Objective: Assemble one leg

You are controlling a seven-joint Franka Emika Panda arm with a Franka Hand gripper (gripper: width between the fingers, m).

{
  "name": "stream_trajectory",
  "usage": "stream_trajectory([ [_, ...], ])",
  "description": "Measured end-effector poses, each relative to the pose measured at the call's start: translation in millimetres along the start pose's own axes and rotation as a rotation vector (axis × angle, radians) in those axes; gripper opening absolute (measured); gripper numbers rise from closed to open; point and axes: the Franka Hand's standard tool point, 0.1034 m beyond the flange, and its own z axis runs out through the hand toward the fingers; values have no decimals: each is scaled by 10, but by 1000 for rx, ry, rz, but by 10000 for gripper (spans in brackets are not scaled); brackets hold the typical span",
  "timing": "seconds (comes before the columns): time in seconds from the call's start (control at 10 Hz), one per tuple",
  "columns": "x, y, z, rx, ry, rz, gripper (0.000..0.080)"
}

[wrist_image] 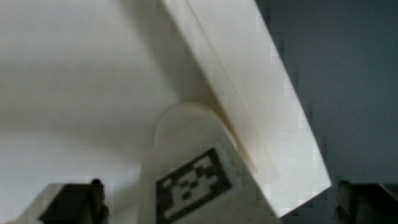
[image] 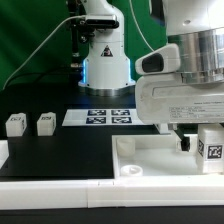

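A white leg (image: pixel 212 150) with a black-and-white tag stands upright at the exterior view's right end of the large white tabletop (image: pixel 150 160). My gripper (image: pixel 204 146) hangs straight over it. In the wrist view the same leg (wrist_image: pixel 196 180) sits between my two dark fingertips, with a gap on each side, so the gripper (wrist_image: pixel 217 208) is open around it and not touching. The tabletop's raised rim (wrist_image: pixel 249 90) runs past the leg. Two more legs (image: pixel 15 123) (image: pixel 45 122) lie on the black table at the exterior view's left.
The marker board (image: pixel 105 117) lies at the back centre, in front of the robot base (image: pixel 105 60). A white ledge (image: pixel 60 190) runs along the front edge of the black table. Cables hang at the back left.
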Motion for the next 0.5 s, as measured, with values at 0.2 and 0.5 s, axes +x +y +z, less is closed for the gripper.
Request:
stream_trajectory([
  [0.2,15,-56,-7,-27,14,-222,649],
  [0.5,13,-56,-2,-18,14,-53,539],
])
